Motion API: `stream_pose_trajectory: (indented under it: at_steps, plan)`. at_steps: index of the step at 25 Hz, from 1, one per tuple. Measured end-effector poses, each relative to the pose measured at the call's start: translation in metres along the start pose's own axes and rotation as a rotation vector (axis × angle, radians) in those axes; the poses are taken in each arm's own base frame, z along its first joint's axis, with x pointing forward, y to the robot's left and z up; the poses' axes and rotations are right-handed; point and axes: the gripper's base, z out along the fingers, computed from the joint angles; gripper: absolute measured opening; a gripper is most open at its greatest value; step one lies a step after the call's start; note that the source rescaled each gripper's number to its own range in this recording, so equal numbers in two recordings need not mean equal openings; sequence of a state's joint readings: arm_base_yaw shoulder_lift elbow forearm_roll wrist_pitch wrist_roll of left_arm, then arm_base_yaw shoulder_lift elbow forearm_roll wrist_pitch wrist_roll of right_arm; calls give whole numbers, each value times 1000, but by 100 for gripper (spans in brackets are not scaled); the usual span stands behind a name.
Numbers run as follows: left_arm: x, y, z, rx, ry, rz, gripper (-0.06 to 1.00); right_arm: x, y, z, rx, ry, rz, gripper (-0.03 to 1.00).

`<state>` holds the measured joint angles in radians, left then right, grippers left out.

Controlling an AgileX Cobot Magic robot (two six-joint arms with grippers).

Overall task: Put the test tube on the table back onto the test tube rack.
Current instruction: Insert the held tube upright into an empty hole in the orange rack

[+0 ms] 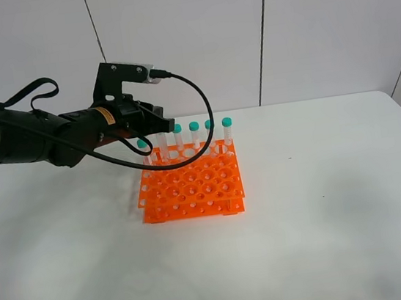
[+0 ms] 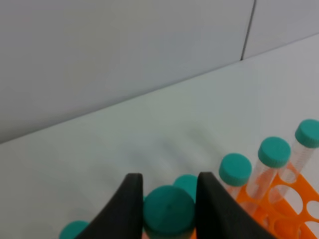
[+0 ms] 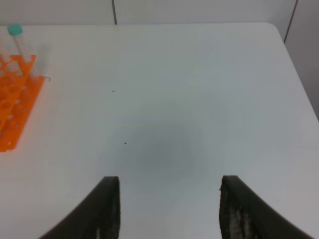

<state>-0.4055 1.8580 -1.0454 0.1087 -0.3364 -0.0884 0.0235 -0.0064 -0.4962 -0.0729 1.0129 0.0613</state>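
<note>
- Test tube (image 2: 169,211): stands upright at the far row of the test tube rack (image 1: 191,188), near that row's left end as the high camera sees it. Its teal-green cap sits between the two black jaws of the left gripper (image 2: 169,185).
- Left gripper: jaws closed on the cap, one on each side, both touching it. The gripper hangs directly above the rack's far-left corner.
- Seating: in the high view a clear tube body runs down from under the gripper to the rack's top tier. How deep it sits in a hole cannot be told.
- Other tubes: four capped tubes (image 1: 194,127) stand upright in the same far row, to the right of the held one and evenly spaced. The last is at the rack's far-right corner. One more teal cap (image 1: 142,143) shows at the far-left corner, just beside the held tube.
- Rack: orange, two tiers, resting flat on the white counter (image 1: 327,214).
- Right gripper (image 3: 169,180): jaws spread wide apart over bare counter, well to the right of the rack. Its wrist view catches only the rack's right edge and one capped tube.
- Cable (image 1: 207,112): black, loops from the left wrist housing down across the rack's far row, in front of the tubes.
- Wall (image 1: 317,23): pale panels beyond the rack's far side.
</note>
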Motion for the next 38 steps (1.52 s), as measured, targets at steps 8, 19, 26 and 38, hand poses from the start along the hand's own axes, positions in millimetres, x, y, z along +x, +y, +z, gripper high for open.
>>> stream_pose_trajectory:
  at_steps: [8,19,26,38]
  plan:
    - [0,2,0,-6,0,-12,0,0,0,0,0,0,0,59]
    - [1,3,0,-9,11,-44,0,0,0,0,0,0,0,59]
    - [2,3,0,-10,18,-48,0,0,0,0,0,0,0,59]
    - [2,4,0,-10,25,-48,0,0,0,0,0,0,0,59]
